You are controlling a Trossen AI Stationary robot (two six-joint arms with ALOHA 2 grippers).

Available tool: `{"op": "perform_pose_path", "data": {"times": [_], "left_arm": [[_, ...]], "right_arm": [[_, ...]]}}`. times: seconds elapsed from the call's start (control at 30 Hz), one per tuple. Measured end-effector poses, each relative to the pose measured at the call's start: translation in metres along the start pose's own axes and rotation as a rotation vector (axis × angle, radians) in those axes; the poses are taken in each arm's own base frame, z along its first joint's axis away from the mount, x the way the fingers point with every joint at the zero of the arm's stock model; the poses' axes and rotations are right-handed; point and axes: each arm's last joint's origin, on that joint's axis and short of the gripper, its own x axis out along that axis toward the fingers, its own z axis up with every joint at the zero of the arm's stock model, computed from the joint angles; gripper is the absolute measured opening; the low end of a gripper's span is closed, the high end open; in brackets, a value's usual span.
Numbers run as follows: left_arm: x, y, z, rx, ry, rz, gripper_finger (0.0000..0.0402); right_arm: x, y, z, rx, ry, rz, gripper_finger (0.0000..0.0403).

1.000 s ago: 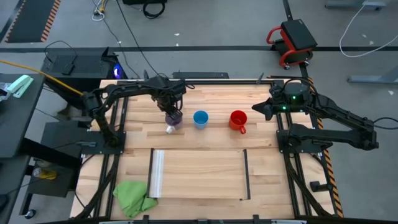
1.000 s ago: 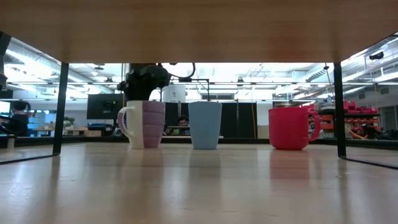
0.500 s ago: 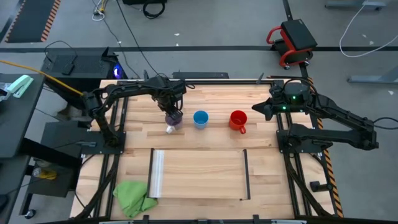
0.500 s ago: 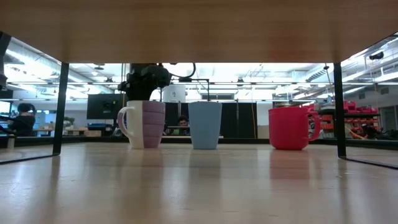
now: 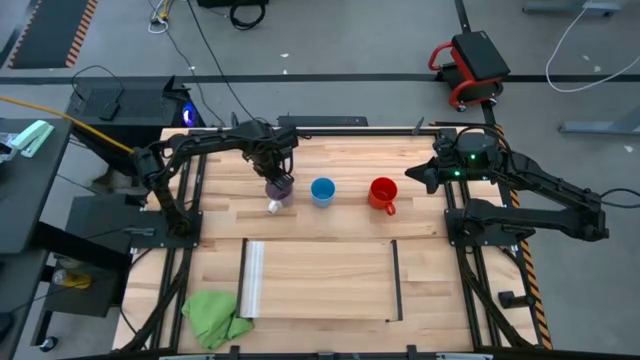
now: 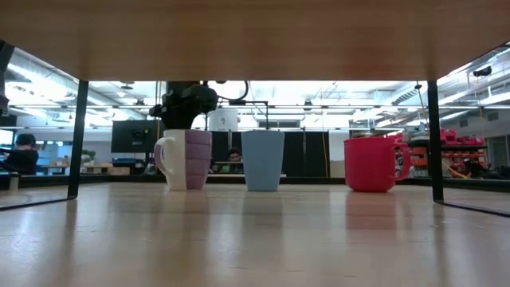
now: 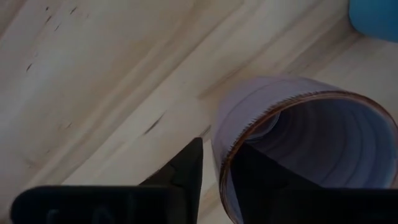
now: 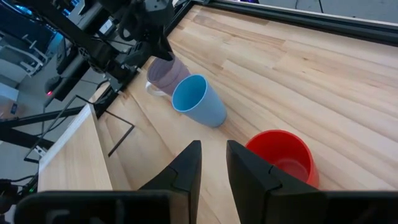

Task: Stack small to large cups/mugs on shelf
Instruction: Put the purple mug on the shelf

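Three mugs stand upright in a row on the tabletop: a pale purple mug (image 5: 278,190) with a white handle (image 6: 163,159), a blue mug (image 5: 322,191) and a red mug (image 5: 382,193). My left gripper (image 7: 217,149) points down over the purple mug's far side and is closing on its wall. The shelf (image 5: 320,280) lies flat nearer the front edge with nothing on it. My right gripper (image 8: 213,146) hangs above the table's right side, narrowly open, holding nothing. My left gripper is closing on the purple mug's wall at the rim (image 7: 219,158), on the side away from the handle. One finger (image 7: 255,177) is inside the mug and the other (image 7: 189,168) outside. The fingers come from above, pointing down. The mug stands upright with its base on the table.
A green cloth (image 5: 215,315) lies at the front left corner, beside the shelf's silvery strip (image 5: 252,278). Black frame rails run along the table's left and right sides. Bare wood lies between the mug row and the shelf.
The purple mug has shifted very slightly under my left gripper; in the low view its handle shows a little closer in toward the body. Both arms have kept their places.
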Motion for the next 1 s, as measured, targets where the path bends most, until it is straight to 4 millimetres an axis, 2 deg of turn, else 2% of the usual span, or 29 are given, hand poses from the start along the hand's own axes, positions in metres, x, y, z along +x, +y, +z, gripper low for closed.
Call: {"op": "perform_pose_path", "data": {"times": [0.4, 0.67, 0.8, 1.0], "left_arm": [[0.000, 0.000, 0.000, -0.067, 0.004, -0.008, 0.0021], [-0.001, 0.000, -0.001, -0.156, 0.010, -0.006, 0.0025], [-0.018, -0.002, 0.002, -0.155, -0.001, -0.005, 0.0018], [-0.070, -0.011, 0.010, -0.137, -0.070, 0.022, 0.0018]], "right_arm": [[0.000, 0.000, 0.000, 0.000, 0.000, 0.000, 0.0083], [0.000, 0.000, 0.000, 0.000, -0.001, 0.000, 0.0083], [0.000, 0.000, 0.000, 0.000, -0.001, 0.000, 0.0083], [0.000, 0.000, 0.000, 0.000, -0.001, 0.001, 0.0083]]}}
